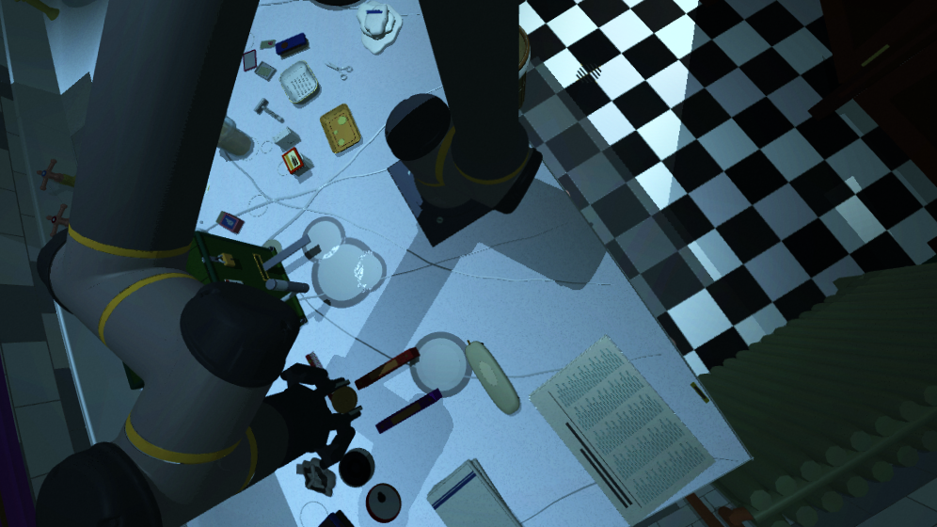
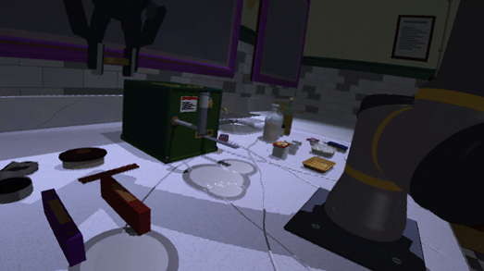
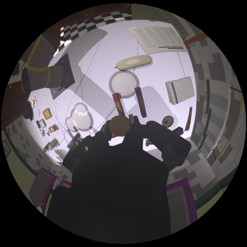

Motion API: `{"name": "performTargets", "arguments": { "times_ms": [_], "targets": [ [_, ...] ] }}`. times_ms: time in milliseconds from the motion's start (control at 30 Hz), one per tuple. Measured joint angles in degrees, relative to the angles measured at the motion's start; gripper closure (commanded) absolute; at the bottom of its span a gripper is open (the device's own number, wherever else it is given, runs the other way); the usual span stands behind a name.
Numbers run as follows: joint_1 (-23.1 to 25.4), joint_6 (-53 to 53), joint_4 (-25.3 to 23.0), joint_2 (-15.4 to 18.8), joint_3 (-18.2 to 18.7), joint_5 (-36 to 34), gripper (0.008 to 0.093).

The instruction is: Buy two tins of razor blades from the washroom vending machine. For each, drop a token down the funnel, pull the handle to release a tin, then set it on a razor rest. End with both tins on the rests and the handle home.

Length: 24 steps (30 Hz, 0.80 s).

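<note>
The green vending machine is half hidden under my arm from above, and its top funnel is out of sight. Its grey handle sticks out of the front face over a round dish. A brown token is held flat in my closed gripper, high above the counter and left of the machine. A red razor rest and a purple razor rest lie beside a second round dish.
Behind stand a tiled wall and purple-framed mirrors. My arm's base fills the right of the counter. Brushes, a dark bowl, bottles, trays, a newspaper and a folded towel lie scattered around.
</note>
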Motion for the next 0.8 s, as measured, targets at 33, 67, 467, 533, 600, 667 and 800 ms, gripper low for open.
{"name": "performTargets", "arguments": {
  "times_ms": [33,67,467,533,600,667,800],
  "targets": [
    [-1.2,-1.2,0.0,-0.1,0.1,0.0,0.0934],
    [-2.5,-2.5,0.0,-0.1,0.1,0.0,0.0934],
    [-18.5,-18.5,-0.3,2.5,-2.2,0.0,0.0934],
    [-21.0,-20.9,-0.3,3.5,-3.1,0.0,0.0934],
    [-23.3,-23.3,-0.4,4.6,-4.2,0.0,0.0934],
    [-25.4,-25.4,-0.4,5.8,-5.3,0.0,0.0934],
    [-29.2,-29.2,-0.4,8.4,-7.9,0.0,0.0934]
  ]
}}
